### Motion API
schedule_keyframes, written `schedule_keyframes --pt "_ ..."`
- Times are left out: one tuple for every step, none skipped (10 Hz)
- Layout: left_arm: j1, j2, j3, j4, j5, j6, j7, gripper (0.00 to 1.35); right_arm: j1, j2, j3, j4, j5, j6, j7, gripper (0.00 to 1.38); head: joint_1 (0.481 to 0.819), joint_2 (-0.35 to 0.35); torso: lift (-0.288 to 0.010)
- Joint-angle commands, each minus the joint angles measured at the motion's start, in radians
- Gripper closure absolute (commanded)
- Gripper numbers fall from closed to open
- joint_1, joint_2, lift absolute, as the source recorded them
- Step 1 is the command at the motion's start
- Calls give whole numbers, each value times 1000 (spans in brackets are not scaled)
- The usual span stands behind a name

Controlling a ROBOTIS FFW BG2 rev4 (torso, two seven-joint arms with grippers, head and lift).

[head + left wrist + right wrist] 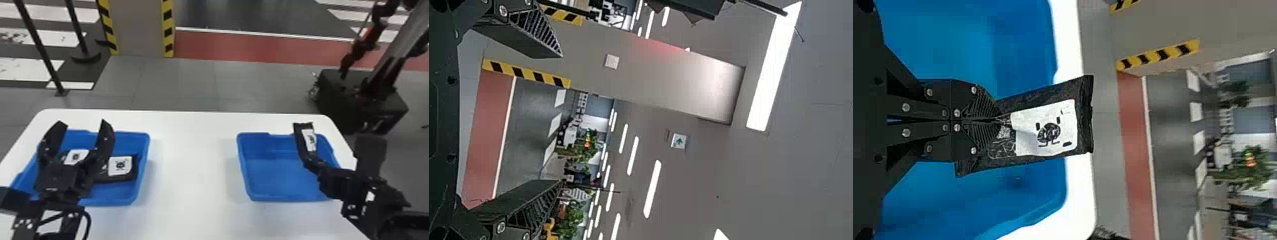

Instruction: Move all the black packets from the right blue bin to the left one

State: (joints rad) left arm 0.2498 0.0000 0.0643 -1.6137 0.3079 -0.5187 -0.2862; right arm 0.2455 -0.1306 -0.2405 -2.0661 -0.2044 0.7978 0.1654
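Item one: black packet [1048,131], held above the right bin [274,178], its far end toward that bin's back rim. We list the film as creased and faintly glossy, with a white label on the face.

Holder: right end effector [995,120], also over the right bin, its fingers closed on the packet near one end, just short of the label; the other end projects free.

Handling, as we judge it: light, soft in the skin, yet flat enough to keep its shape. Slick film may let it pivot about so small a hold. Best grip, we think: squarely across the narrow width, nearer the middle, pressed firmly without crushing the filling.

Item two: left end effector [82,123], well to the left of the right bin, fingers wide apart, nothing between them.

Item three: left bin [145,166], across the counter [191,159] to the left of the right bin. We count two labelled pouches [120,166] inside; presumably the held one should join them.
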Motion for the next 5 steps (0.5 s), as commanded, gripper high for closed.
schedule_keyframes --pt "1 -3 -23 -22 53 23 -2 130 0 -1 24 -73 -3 -39 57 1136 695 -90 -110" --pt "1 -3 -32 -44 71 52 -7 130 -25 -1 44 -88 2 -52 109 1136 695 -66 -110" --pt "3 -3 -38 -81 89 119 -18 130 -52 -4 76 -92 8 -74 155 1136 695 -45 -110" --pt "5 -3 -43 -115 105 182 -33 128 -91 -12 122 -65 10 -98 206 1136 695 -34 -110" --pt "5 -3 -41 -145 119 234 -47 127 -138 -27 181 -24 6 -120 244 1136 695 -10 -110"
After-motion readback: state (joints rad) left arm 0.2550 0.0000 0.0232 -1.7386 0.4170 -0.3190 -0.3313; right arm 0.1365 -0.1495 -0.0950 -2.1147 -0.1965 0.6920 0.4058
